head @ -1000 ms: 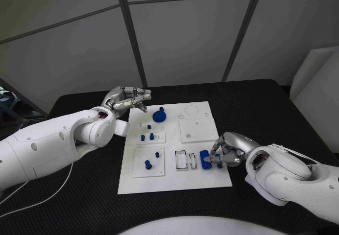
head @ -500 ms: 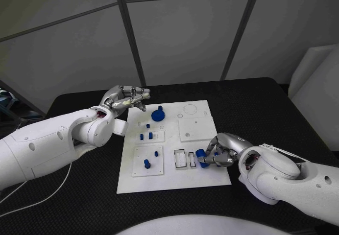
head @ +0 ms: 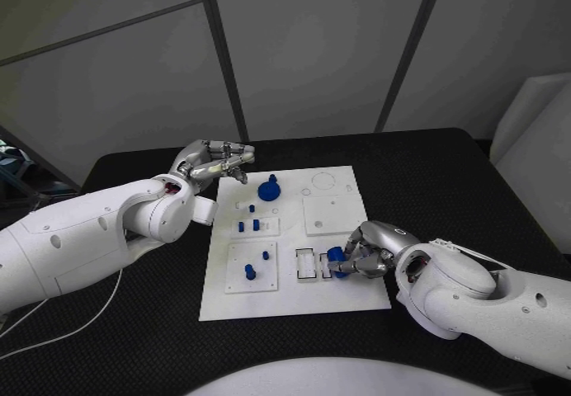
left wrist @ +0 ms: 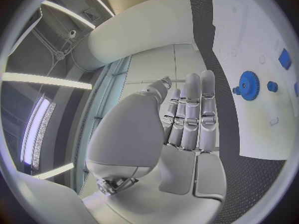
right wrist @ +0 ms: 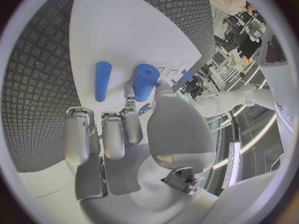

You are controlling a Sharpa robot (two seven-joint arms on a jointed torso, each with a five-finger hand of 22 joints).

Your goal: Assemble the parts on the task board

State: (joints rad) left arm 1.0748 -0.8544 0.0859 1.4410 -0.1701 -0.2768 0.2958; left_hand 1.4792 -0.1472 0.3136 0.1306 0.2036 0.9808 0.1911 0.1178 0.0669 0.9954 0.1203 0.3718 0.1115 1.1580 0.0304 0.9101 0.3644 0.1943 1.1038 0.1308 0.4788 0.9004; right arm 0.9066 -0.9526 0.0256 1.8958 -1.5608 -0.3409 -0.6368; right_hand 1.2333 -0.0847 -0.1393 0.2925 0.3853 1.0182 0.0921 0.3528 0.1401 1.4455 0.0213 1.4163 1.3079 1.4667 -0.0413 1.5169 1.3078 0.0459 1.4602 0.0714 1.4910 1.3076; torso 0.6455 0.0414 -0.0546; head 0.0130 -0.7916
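The right robot hand (head: pixel 366 254) is gripping a blue cylinder (right wrist: pixel 144 82) over the board (head: pixel 339 305), while the left robot hand (head: pixel 212 159) is hanging open.

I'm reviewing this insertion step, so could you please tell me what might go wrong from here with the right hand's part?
1. The right hand pinches a thick blue cylinder with just its fingertips, so the cylinder could tilt or slip.
2. A thinner blue cylinder lies loose on the task board right beside it; the fingers might knock it and send it rolling.
3. In the head view the hand covers part of the cylinder, so misalignment may go unnoticed.
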